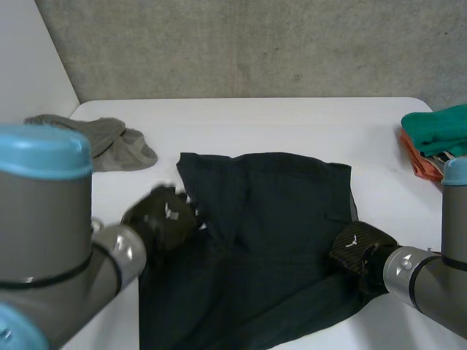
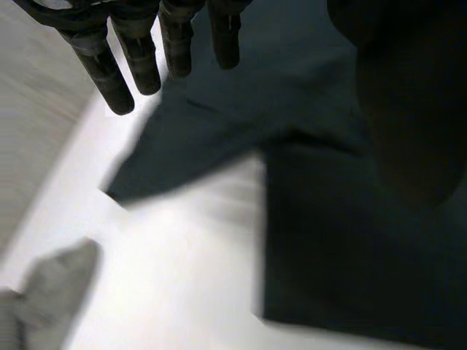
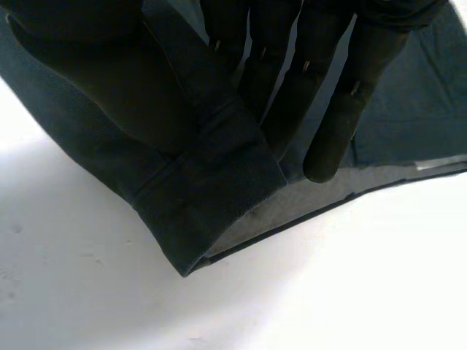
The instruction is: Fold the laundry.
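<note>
Dark garment: centre of worktop. We judge it soft, limp and light, best taken at the hems. Left hand, nine o'clock edge: fingers straight, empty. Right hand, four o'clock edge: pinching the hem.

The head camera looks down from behind over the white table, while close wrist cameras sight along the left hand and right hand, all sharing the dark-green cloth garment.

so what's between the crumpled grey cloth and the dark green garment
Only a bare strip of white table separates the crumpled grey cloth from the dark green garment, seen in the head view.
</note>
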### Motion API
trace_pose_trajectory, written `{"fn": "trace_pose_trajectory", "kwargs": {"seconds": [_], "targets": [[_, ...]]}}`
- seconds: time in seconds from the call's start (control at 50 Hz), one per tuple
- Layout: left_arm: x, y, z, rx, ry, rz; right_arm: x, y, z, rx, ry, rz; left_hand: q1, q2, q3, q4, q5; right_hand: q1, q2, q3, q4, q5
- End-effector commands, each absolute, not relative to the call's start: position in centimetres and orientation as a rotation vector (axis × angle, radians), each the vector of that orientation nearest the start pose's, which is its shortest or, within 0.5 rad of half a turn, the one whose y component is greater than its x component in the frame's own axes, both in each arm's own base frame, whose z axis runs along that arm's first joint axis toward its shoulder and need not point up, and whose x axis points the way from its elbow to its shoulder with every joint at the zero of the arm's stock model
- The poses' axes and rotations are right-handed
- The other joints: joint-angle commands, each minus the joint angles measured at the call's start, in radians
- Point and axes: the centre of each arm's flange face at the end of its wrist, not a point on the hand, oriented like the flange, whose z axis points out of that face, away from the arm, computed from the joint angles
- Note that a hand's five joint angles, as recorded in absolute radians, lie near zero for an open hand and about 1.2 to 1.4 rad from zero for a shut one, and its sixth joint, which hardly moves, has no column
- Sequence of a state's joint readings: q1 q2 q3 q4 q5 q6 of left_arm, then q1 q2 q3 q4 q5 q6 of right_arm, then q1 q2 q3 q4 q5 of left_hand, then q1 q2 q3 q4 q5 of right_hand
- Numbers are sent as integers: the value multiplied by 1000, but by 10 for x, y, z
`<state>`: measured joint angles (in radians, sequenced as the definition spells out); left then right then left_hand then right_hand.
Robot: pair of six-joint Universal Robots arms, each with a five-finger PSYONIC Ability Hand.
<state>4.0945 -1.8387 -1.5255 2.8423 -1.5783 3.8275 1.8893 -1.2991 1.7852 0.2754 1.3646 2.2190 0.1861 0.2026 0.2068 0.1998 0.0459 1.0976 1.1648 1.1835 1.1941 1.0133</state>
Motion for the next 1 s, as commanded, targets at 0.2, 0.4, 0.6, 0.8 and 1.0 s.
{"fn": "trace_pose_trajectory", "kwargs": {"seconds": [0.2, 0.4, 0.6, 0.8, 1.0], "targets": [[-368, -300, 197, 1826, 2007, -1966, 221, -199, 168, -1718, 2297, -1401, 365, 348, 344, 351, 331, 299, 231, 213, 202, 208], [-382, -321, 150, 2028, 2007, -1876, 220, -204, 166, -1662, 2304, -1438, 350, 334, 330, 337, 316, 299, 231, 213, 202, 208], [-377, -331, 131, 2014, 2010, -1854, 218, -206, 162, -1651, 2316, -1441, 1088, 1071, 1067, 1074, 1053, 299, 231, 213, 202, 208], [-350, -342, 174, 1646, 1928, -1878, 218, -208, 162, -1653, 2312, -1455, 1210, 1194, 1189, 1196, 1176, 299, 231, 213, 202, 208], [-302, -336, 161, 1563, 1961, -1612, 224, -204, 165, -1639, 2282, -1481, 1210, 1194, 1189, 1196, 1176, 299, 231, 213, 202, 208]]}}
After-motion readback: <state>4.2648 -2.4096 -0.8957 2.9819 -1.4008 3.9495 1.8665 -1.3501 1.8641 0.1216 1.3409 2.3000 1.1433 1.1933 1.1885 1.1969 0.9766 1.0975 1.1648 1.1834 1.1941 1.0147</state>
